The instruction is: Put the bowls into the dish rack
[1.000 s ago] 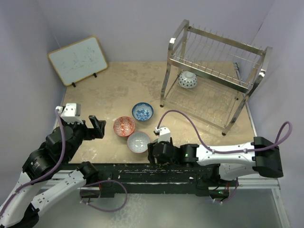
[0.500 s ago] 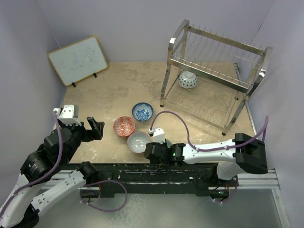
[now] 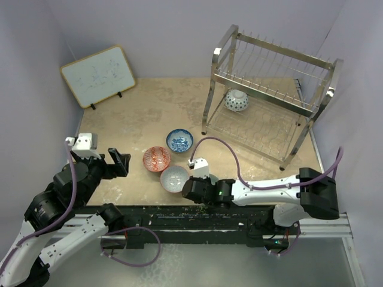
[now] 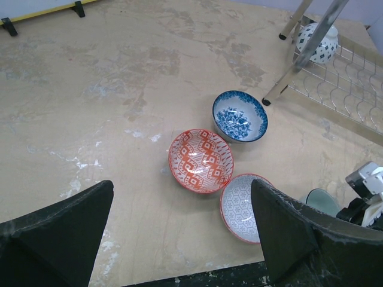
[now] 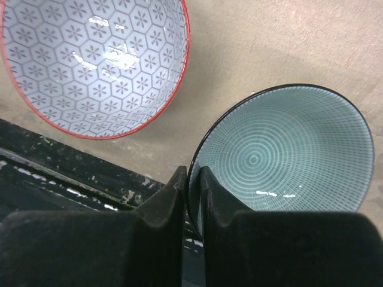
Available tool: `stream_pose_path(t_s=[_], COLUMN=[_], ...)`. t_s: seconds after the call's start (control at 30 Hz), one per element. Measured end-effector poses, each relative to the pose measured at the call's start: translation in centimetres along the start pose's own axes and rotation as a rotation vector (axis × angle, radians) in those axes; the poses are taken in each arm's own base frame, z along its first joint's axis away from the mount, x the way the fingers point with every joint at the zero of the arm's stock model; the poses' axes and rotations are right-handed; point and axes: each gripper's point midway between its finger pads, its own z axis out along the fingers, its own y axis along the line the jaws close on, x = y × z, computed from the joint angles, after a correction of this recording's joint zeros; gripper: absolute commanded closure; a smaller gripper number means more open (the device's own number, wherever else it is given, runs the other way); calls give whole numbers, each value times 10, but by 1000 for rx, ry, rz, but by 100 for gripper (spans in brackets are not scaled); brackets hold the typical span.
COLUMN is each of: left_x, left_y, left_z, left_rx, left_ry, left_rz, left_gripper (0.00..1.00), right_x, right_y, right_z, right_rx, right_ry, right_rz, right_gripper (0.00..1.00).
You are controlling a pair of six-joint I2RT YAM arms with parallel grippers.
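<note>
Just beside the grey-white hexagon-patterned ceramic bowl (image 5: 96, 60), the right gripper (image 5: 191, 176), spread a second ago, now pinches the pale mint-green round ceramic bowl (image 5: 281, 149) by its rim. The left gripper (image 4: 181, 191) stays spread.

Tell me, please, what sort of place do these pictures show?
Probably a robot test bench staged like a kitchen counter, not a real kitchen: plain lilac walls box in one table, which carries a dish rack, ceramic bowls and a whiteboard.

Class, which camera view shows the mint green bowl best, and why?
The right wrist view: the mint green bowl fills much of it, its rim pinched by the right gripper. The left wrist view catches only a sliver; the top view hides it under the right arm.
</note>
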Motion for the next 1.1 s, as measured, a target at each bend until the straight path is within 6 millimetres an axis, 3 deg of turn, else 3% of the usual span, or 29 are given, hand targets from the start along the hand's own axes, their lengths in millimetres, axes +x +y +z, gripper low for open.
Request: stream_pose_path(t_s=[0.2, 0.37, 0.47, 0.6, 0.7, 0.87, 1.1], left_x=[0, -3, -5, -8, -9, -17, -22], left_y=[0, 1, 1, 0, 0, -1, -3], left_z=[0, -2, -3, -4, -5, -8, -9], left_rx=[-1, -1, 0, 1, 2, 8, 10], left_ry=[0, -6, -13, -18, -19, -32, -35], left_rz=[0, -4, -7, -10, -11, -19, -19], left_gripper=[1, 1, 1, 1, 1, 1, 1], right_x=[-9, -28, -49, -82, -90, -124, -162], right_y=[0, -6, -26, -66, -63, -63, -73], right_z=[-11, -26, -29, -25, -27, -36, -27], right_rx=[-17, -75, -118, -136, -181, -297, -412], right_ry=[-20, -68, -121, -216, -224, -295, -348], right_rz=[48, 154, 276, 423, 435, 507, 597], right_gripper=[96, 99, 100, 100, 100, 100, 100])
